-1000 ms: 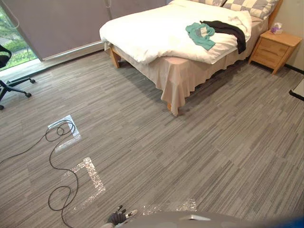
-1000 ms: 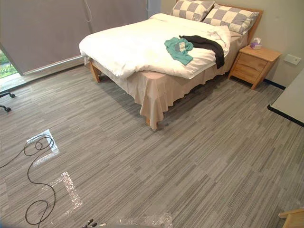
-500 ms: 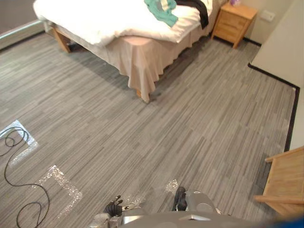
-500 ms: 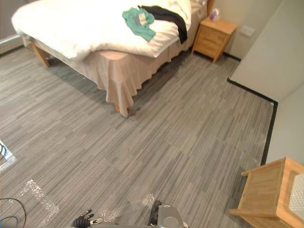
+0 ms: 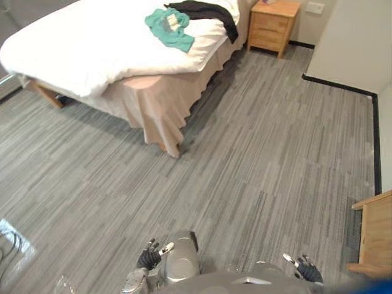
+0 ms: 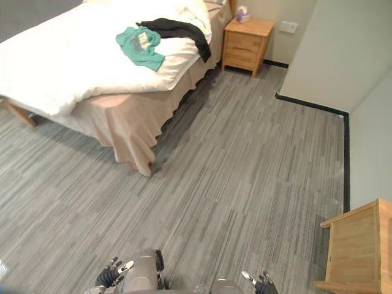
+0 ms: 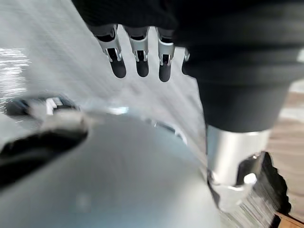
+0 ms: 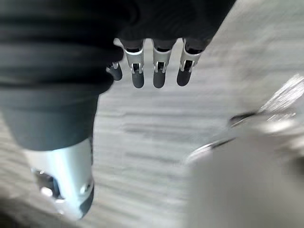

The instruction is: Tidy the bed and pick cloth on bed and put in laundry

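Observation:
A teal cloth [image 5: 169,26] lies crumpled on the white duvet of the bed [image 5: 79,49], near the bed's right edge. A black cloth [image 5: 205,11] lies just beyond it and drapes over that edge. Both are far from me across the grey floor. My left hand [image 5: 149,257] hangs low at the bottom of the view, its fingers [image 7: 138,52] relaxed and holding nothing. My right hand [image 5: 304,267] hangs at the bottom right, and its fingers [image 8: 159,66] are likewise relaxed and empty.
A wooden nightstand [image 6: 247,43] with a tissue box [image 6: 242,13] stands beside the head of the bed. A pale wall [image 5: 355,43] with a black skirting juts in at the right. A wooden piece of furniture [image 6: 361,245] stands at the lower right. A beige bed skirt [image 5: 153,101] hangs to the floor.
The camera has swung right and moved closer: the bed has slid to the upper left, and the wall and wooden furniture have come in. My right hand has come into view.

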Available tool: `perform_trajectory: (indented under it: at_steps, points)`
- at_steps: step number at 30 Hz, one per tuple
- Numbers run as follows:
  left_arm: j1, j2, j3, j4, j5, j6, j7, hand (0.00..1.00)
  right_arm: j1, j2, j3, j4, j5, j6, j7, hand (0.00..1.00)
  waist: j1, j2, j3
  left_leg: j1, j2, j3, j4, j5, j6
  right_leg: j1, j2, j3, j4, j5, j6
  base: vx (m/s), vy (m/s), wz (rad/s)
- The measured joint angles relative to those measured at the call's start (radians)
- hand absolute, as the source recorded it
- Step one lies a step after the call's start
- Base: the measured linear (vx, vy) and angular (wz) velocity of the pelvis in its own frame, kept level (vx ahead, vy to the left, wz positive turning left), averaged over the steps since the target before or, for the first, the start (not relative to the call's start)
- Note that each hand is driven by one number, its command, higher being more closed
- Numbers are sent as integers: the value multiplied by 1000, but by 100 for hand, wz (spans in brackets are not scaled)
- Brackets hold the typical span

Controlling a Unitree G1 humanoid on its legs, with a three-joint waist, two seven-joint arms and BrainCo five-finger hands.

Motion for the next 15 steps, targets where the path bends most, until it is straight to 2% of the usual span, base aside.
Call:
perform_trajectory:
  at_steps: [1,2,3,5,6,7,8,9,10,11,12,13,15]
  points:
    - [4,-13,-2,5,0,-8,1,0,10,-5,-22,-1,-16,-13,10,0,0,22,-11,22,-1,66,-190,165,85,24,9,-10,1,-11,47,127,291,-19]
    - [-4,6,17,9,-5,-12,0,0,4,18,-35,15,-19,-12,10,0,1,-16,-14,47,-29,109,-181,144,132,48,-32,-12,-3,-19,72,415,308,28]
    - [-12,16,33,3,-5,-17,5,0,6,44,-42,14,-49,-29,19,0,-9,-50,-37,50,-71,137,-197,126,157,78,-58,-47,-56,57,93,508,237,40]
    - [-39,18,38,7,2,-13,6,0,5,66,-81,20,-75,-37,17,0,1,-59,-42,64,-73,198,-184,113,187,116,-61,-57,-114,149,105,398,214,37]
    - [-42,16,36,13,4,-12,6,0,5,70,-94,24,-99,-37,16,0,3,-60,-44,92,-82,213,-186,94,215,146,-62,-56,-138,213,108,324,184,30]
    - [-42,17,29,14,5,-11,14,0,4,70,-101,26,-104,-37,15,0,4,-65,-52,117,-105,211,-201,85,218,161,-72,-56,-132,263,111,314,168,28]
    - [-42,17,21,15,5,-10,24,0,3,67,-109,27,-109,-38,15,0,5,-66,-58,131,-117,211,-211,80,214,160,-78,-53,-117,285,110,276,147,21]
    - [-43,22,1,28,4,-10,32,0,2,52,-121,44,-115,-38,15,0,8,-63,-76,153,-137,205,-238,57,201,129,-95,-50,-38,310,133,246,130,19]
    - [-44,26,-19,44,3,-7,40,0,0,30,-146,66,-116,-37,16,0,8,-51,-88,193,-158,175,-279,0,166,71,-113,-50,117,325,159,241,160,43]
    - [-43,43,-40,56,2,-3,41,0,0,23,-164,78,-112,-36,21,0,-1,-62,-91,240,-203,145,-317,-31,151,-1,-160,-33,333,369,184,168,137,44]
    - [-43,50,-46,60,2,-4,41,0,0,21,-165,79,-111,-35,23,0,-5,-68,-91,251,-217,139,-325,-34,148,-22,-172,-25,390,387,178,201,111,77]
    - [-46,73,-76,88,3,-5,41,0,10,12,-176,82,-89,-25,38,0,-30,-81,-90,318,-263,86,-371,-36,145,-131,-209,-19,658,367,163,232,78,86]
    - [-41,77,-107,96,11,-1,40,0,36,5,-178,80,-75,-26,42,0,-55,-65,-87,396,-280,23,-431,-31,137,-211,-213,-53,797,292,131,257,79,107]
